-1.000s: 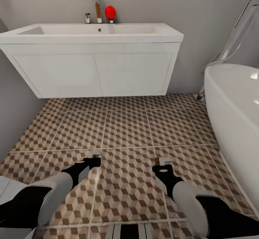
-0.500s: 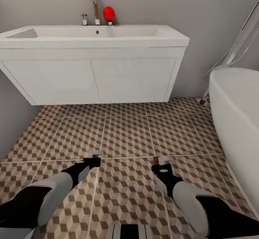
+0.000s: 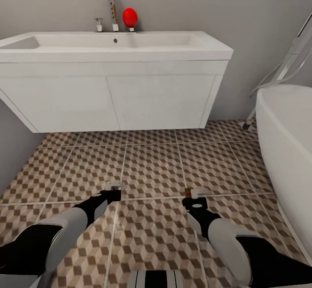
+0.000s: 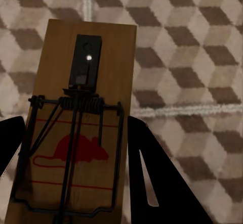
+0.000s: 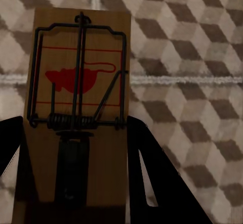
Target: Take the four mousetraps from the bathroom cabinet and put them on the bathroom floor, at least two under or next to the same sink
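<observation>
Left gripper: jaws clamped on one mousetrap, gripped by its long edges. The wooden board projected forward past the dark fingers, spring bar and red mouse print facing up, above the patterned bathroom floor.

Right gripper: jaws clamped likewise on a second mousetrap, board held between the two dark fingers, wire frame toward the far end. In the head view both traps appeared only as small pale slivers at the gripper tips, so their tilt was hard to judge there.

Position: both arms reached low and forward, well apart from each other, over the tiles in front of the sink. The white vanity hung clear of the floor with a dark gap beneath. A chrome tap and a red object stood at the basin's back edge. A white bathtub lay to the right.

Remaining two mousetraps and the cabinet: whereabouts not established from these views.

Risks: releasing from this height could let a trap bounce or flip; setting down here, short of the vanity, might not count as next to the sink; driving further forward could bring the arms against the vanity front.
</observation>
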You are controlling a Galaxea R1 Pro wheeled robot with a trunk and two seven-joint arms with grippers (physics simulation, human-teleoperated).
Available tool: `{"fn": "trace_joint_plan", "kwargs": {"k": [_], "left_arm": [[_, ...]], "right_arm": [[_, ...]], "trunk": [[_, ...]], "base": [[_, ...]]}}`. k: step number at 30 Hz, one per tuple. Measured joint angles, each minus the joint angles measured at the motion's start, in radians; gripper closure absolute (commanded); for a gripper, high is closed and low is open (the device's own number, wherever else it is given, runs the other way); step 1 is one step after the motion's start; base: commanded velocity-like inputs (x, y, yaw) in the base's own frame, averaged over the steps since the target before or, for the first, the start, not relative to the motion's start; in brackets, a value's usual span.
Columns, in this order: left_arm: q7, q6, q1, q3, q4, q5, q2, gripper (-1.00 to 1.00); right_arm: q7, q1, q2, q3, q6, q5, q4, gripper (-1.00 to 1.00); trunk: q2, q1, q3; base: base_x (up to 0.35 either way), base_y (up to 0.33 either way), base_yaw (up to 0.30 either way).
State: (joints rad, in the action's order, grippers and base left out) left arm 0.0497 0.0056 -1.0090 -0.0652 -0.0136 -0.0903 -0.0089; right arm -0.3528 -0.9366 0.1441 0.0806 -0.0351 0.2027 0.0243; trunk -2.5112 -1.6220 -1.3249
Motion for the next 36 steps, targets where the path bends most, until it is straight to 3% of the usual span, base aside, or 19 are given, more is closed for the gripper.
{"fn": "trace_joint_plan", "kwargs": {"k": [36], "left_arm": [[0.000,0.000,0.000,0.000,0.000,-0.003,0.003,1.00]], "right_arm": [[-0.011,0.000,0.010,0.006,0.000,0.000,0.002,1.00]], "trunk": [[0.000,0.000,0.000]], "base": [[0.152,0.000,0.000]]}}
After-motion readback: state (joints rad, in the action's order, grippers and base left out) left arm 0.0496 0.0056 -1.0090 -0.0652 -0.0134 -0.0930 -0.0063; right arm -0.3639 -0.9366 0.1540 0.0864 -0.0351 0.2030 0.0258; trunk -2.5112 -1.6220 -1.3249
